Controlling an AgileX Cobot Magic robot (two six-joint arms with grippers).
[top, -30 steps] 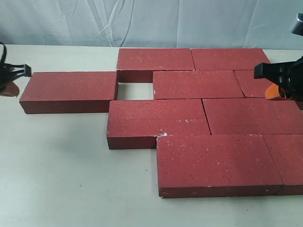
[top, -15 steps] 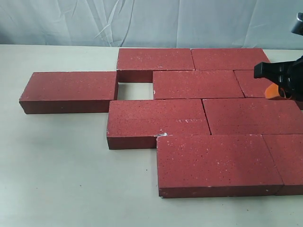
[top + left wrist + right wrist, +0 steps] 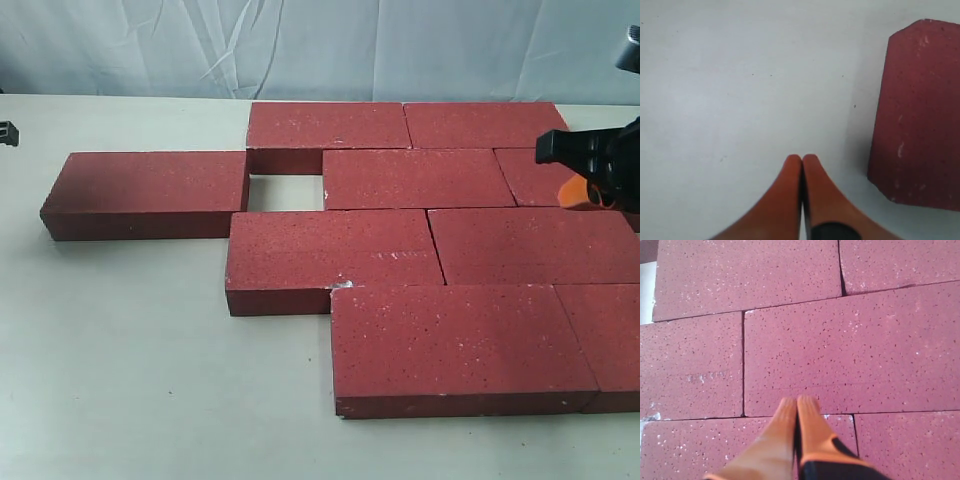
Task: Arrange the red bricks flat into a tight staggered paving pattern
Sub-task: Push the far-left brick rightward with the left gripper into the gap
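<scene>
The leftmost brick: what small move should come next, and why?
Probably the left hand, which is shut, should push the leftmost brick sideways toward the row, because a gap showing bare table separates it from the next brick.

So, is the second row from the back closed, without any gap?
No, bare table shows between the leftmost brick and the next brick in that row.

Left gripper [image 3: 801,159]: smooth orange fingers tapering to rounded tips, black base.
Right gripper [image 3: 796,401]: matching orange fingers, black housing.
</scene>
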